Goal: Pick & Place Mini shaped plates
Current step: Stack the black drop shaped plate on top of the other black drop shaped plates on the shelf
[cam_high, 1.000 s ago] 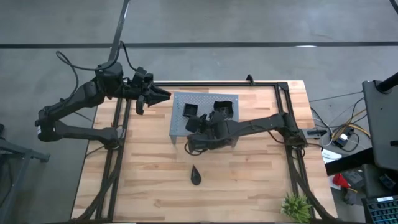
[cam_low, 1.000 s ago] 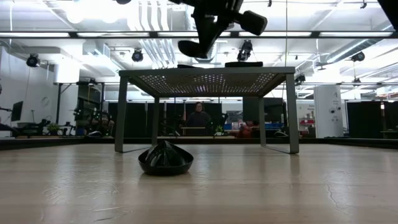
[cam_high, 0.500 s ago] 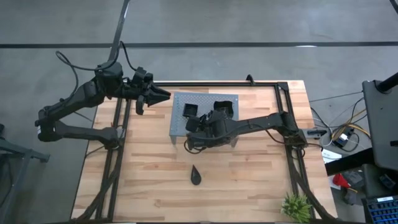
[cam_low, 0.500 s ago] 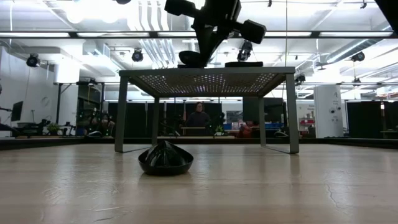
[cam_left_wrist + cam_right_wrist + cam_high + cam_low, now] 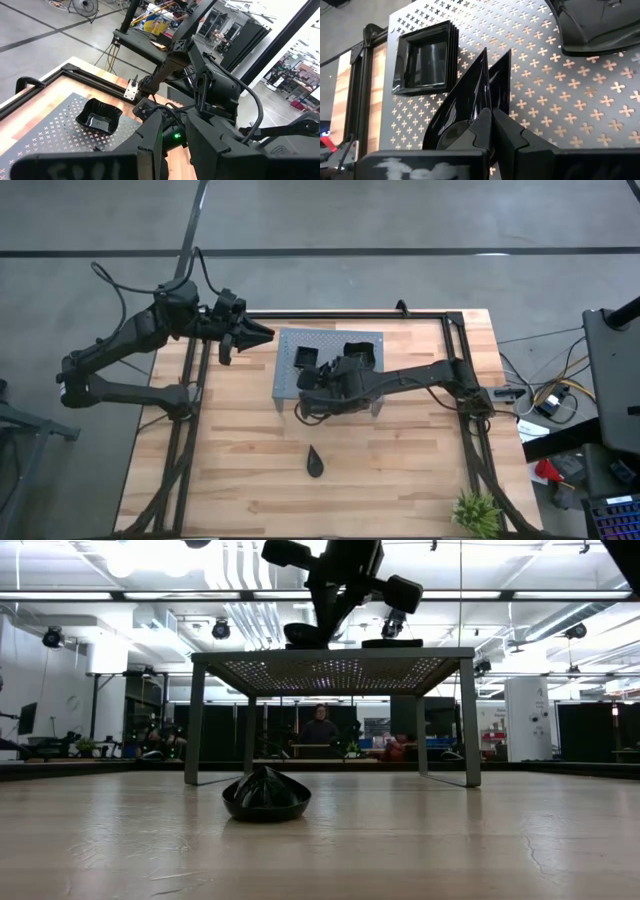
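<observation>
Right claw (image 5: 487, 117): pressed together on the rim of a glossy black teardrop-shaped mini plate (image 5: 470, 95), pinching it; it hangs over the near part of the grey perforated metal rack (image 5: 290, 340), seen at (image 5: 318, 388) from above.
Held teardrop plate: its pointed tip reaches forward past the claw's fingers over the cross-punched rack top; in the low view it sits at rack-top height (image 5: 303, 636), and whether it touches the top cannot be told.
Stack of glossy black square mini plates (image 5: 422, 55): on the rack just ahead of the right claw, to one side of the teardrop's tip; from above at (image 5: 305, 357).
Second black plate on the rack (image 5: 597, 25): ahead of the right claw on the other side, only partly in view; from above at (image 5: 360, 351); a square dish with raised rim in the left wrist view (image 5: 98, 115).
Loose black teardrop-shaped plate (image 5: 316, 463): on the wooden counter (image 5: 400, 470), well apart from the right claw and off the rack; in the low view it lies in front of the rack's legs (image 5: 266, 797).
Left claw (image 5: 262, 332): beside the rack's far left corner above the counter edge, its fingers (image 5: 152, 145) slightly spread with a narrow gap, holding nothing.
Small green plant (image 5: 477, 512): at the counter's near right corner, far from both claws.
Background: a person (image 5: 321, 728) shows beyond the counter, under the rack.
</observation>
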Robot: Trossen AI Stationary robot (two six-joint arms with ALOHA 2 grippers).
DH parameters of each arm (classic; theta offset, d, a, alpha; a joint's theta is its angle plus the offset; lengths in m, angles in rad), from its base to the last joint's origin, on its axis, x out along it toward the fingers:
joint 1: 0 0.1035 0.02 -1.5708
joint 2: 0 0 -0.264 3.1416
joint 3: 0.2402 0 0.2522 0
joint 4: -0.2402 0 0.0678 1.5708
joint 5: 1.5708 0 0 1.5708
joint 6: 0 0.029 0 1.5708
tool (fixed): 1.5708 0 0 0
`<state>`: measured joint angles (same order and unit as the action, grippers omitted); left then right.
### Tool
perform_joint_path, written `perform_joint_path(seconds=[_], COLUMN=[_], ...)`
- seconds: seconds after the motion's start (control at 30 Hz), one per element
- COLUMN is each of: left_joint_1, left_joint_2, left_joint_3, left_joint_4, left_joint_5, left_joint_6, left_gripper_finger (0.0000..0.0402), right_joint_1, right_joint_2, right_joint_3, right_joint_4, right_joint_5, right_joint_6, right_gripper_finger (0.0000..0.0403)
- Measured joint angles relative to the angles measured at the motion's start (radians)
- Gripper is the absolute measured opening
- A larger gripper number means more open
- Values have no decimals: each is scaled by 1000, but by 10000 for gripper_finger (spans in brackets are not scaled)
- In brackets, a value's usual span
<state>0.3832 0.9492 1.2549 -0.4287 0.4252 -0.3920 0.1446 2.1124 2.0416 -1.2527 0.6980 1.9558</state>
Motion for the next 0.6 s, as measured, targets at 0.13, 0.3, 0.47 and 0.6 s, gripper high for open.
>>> perform_joint_path(seconds=[0.13, 0.3, 0.47, 0.6], left_joint_1=[0, 0, 0, 0], left_joint_2=[-2, -5, -7, -9], left_joint_3=[0, 0, 0, 0], left_joint_4=[0, 0, 0, -1], left_joint_5=[0, 0, 0, 0], left_joint_6=[0, 0, -2, -1], left_gripper_finger=[80, 80, 80, 80], right_joint_1=[-4, -3, -3, 7], right_joint_2=[0, 0, 0, -2], right_joint_3=[-3, -4, -2, 15], right_joint_4=[4, 4, 17, 18], right_joint_5=[0, 0, 1, 9], right_joint_6=[-11, -5, -13, -70], right_gripper_finger=[14, 48, 93, 119])
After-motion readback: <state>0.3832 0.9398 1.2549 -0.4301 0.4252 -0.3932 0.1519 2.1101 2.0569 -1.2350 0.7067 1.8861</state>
